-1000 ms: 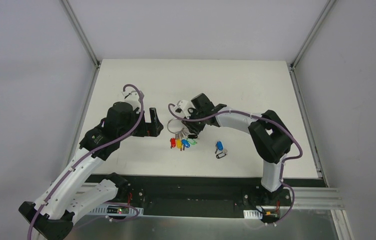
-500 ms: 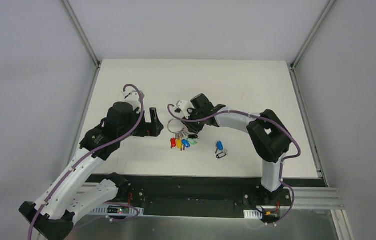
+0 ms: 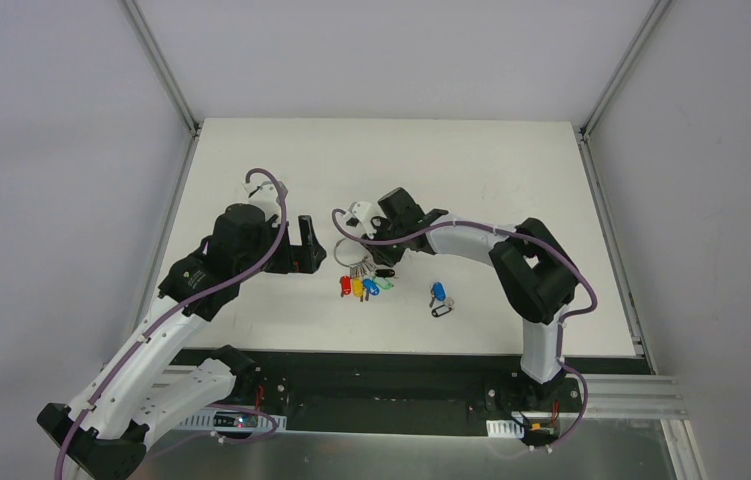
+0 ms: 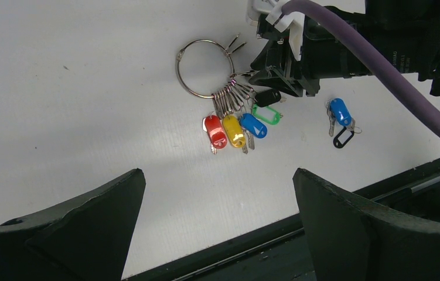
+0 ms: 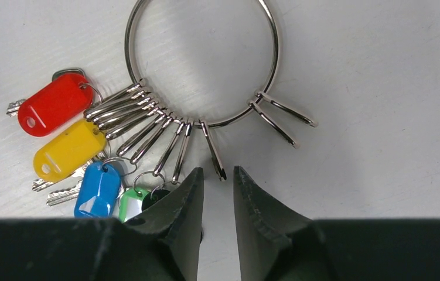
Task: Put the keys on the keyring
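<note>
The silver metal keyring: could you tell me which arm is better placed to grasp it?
Right: the right pincer sits at the silver metal keyring, jaws narrowly apart; the left pincer hangs wide open, farther off.

Bright, even, diffuse light from overhead; white worktop [image 3: 471, 170] reads clean in top view, no blown-out glare. Shadows soft & short, e.g. a faint grey one hugging the keyring [image 5: 276, 52] in right wrist view. Ring metal in crisp focus w/ thin highlights. Black jaws at bottom of both wrist views dark, low detail, slightly soft. Left wrist pic greyer toward top-left. Top view sharp, but things look small
</note>
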